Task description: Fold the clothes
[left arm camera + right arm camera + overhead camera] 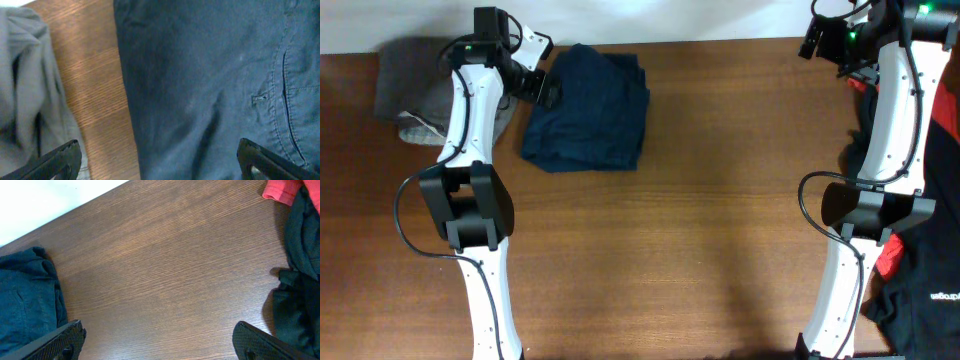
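Note:
The folded dark navy shorts-like garment (588, 110) lies at the back left of the table. It fills most of the left wrist view (215, 90), with a stitched pocket seam showing, and its edge shows in the right wrist view (25, 305). My left gripper (545, 92) (160, 160) is open and empty just above the garment's left edge. A grey garment (410, 85) (25, 85) lies crumpled left of it. My right gripper (830, 45) (160, 342) is open and empty, high at the back right over bare table. Red-and-black clothes (930, 240) (295, 255) are piled at the right edge.
The brown wooden table (700, 220) runs between the two arms. A white wall or surface (670, 18) borders the table's back edge. The arm bases stand near the front left and front right.

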You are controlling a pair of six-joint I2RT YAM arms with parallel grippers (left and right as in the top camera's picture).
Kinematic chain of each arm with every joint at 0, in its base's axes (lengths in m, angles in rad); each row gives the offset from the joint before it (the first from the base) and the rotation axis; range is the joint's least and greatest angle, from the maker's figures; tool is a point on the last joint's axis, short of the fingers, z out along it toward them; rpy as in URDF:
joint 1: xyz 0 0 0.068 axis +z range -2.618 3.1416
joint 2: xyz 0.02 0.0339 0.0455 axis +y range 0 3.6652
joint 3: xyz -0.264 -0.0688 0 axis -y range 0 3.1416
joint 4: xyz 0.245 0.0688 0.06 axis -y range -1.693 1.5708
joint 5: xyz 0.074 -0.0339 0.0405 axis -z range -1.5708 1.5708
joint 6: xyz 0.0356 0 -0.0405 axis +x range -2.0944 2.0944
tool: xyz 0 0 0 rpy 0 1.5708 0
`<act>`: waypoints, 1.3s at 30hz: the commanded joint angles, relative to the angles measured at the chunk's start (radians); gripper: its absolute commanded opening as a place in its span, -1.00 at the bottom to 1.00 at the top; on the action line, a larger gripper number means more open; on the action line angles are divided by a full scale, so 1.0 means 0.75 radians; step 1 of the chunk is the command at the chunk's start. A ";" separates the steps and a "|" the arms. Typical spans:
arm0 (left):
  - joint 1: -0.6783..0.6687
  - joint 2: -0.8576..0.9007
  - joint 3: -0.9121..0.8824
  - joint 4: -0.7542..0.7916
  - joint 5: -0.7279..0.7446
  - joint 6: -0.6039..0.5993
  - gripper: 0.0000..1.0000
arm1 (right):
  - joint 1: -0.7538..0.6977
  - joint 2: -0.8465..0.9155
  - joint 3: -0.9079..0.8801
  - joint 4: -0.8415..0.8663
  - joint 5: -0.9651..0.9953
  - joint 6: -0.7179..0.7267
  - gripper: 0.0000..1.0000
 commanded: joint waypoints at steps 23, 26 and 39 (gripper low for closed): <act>-0.055 0.208 0.006 -0.034 0.365 0.046 -0.07 | 0.009 0.006 -0.006 0.002 -0.052 0.011 0.97; -0.054 0.208 0.007 -0.030 0.366 0.035 -0.59 | 0.009 0.006 -0.006 0.002 -0.052 0.011 0.98; -0.049 0.207 0.267 -0.042 0.367 0.000 -0.99 | 0.009 0.006 -0.006 0.002 -0.051 0.010 0.97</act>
